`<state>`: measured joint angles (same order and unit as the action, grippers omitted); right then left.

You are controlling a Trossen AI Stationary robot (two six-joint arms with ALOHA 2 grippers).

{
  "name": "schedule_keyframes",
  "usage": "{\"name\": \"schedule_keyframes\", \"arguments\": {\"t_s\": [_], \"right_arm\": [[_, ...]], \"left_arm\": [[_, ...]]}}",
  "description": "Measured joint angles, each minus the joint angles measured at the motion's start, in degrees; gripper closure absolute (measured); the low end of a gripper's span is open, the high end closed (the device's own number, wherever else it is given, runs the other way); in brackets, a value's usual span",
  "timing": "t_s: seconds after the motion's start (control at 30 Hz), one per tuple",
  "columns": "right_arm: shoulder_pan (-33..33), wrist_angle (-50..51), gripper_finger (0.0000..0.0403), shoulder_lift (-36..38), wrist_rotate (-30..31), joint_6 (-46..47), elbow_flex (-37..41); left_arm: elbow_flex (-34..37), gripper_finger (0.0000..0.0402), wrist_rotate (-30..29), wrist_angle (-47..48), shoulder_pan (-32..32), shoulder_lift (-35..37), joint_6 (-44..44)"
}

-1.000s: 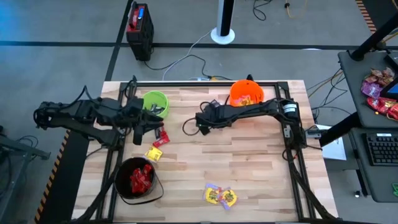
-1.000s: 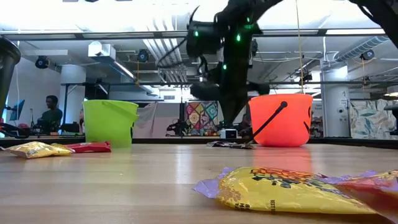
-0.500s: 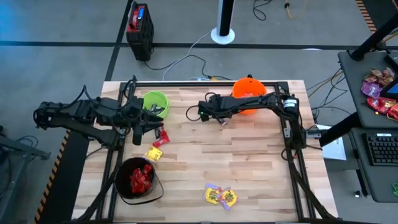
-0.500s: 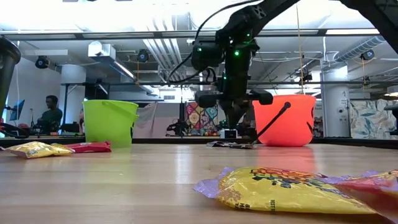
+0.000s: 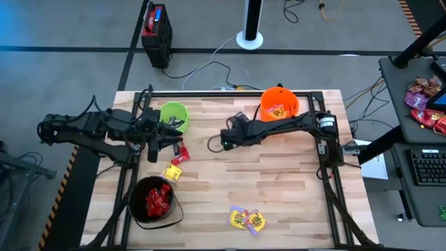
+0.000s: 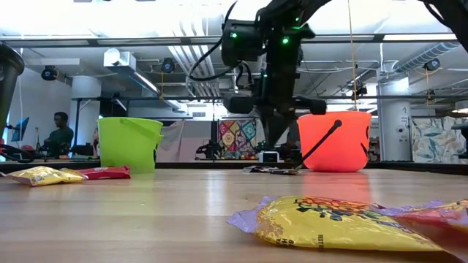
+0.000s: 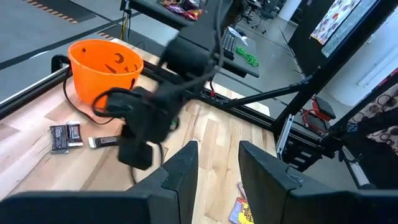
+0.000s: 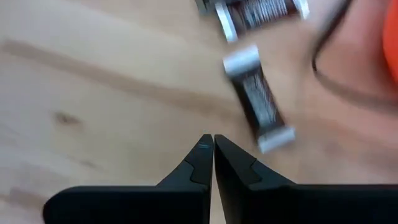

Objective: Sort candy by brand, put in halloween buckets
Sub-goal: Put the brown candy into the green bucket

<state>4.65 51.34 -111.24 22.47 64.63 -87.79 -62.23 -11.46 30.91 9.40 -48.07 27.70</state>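
Observation:
My right gripper (image 8: 213, 140) is shut and empty above the wood, just left of the orange bucket (image 5: 279, 104), which holds yellow candies. Dark/silver candies (image 8: 258, 102) lie flat on the table just ahead of its fingertips, beside that bucket (image 7: 102, 65). My left gripper (image 7: 217, 158) is open and empty, beside the lime green bucket (image 5: 174, 115). A red candy (image 5: 182, 155) and a yellow candy (image 5: 172, 172) lie on the table near it. The black bucket (image 5: 153, 201) holds red candies. More yellow candies (image 5: 247, 219) lie near the table's near edge.
A metal frame (image 5: 320, 150) runs along the table's edges. Bare wood (image 5: 272, 181) stretches between the right arm and the yellow candies at the near edge. A person (image 6: 60, 133) sits in the room beyond the table's far side.
My right arm swung toward the far edge and the orange bucket, then came back toward the table's middle, turning about as it went. The left arm and the candies kept still.

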Motion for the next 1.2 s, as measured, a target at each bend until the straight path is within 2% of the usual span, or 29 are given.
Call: {"name": "schedule_keyframes", "arguments": {"t_s": [0.13,0.27,0.4,0.6,0.8,1.2], "right_arm": [[-3.3,2.2,0.0394,0.0,-0.5,11.2,1.7],[-4.0,1.5,0.0394,0.1,-1.8,16.7,4.3],[-2.1,-1.3,0.0394,0.1,4.6,21.5,6.2],[1.7,-5.0,0.0394,-0.1,5.1,19.2,9.4],[2.0,-7.0,0.0394,-0.1,8.7,19.4,11.3],[2.5,-13.7,0.0394,-0.8,8.6,18.1,15.0]], "left_arm": [[0.0,0.0302,0.1,0.0,0.1,0.4,-1.2],[-3.8,0.0302,0.1,2.3,-0.1,1.3,-6.4],[-9.8,0.0302,-0.1,5.2,-0.1,1.6,-7.7],[-13.8,0.0302,-0.1,8.5,-0.1,2.1,-9.2],[-13.3,0.0302,-0.2,8.9,-0.1,3.2,-9.3],[-12.4,0.0302,-0.2,9.1,-0.1,3.4,-9.2]]}}
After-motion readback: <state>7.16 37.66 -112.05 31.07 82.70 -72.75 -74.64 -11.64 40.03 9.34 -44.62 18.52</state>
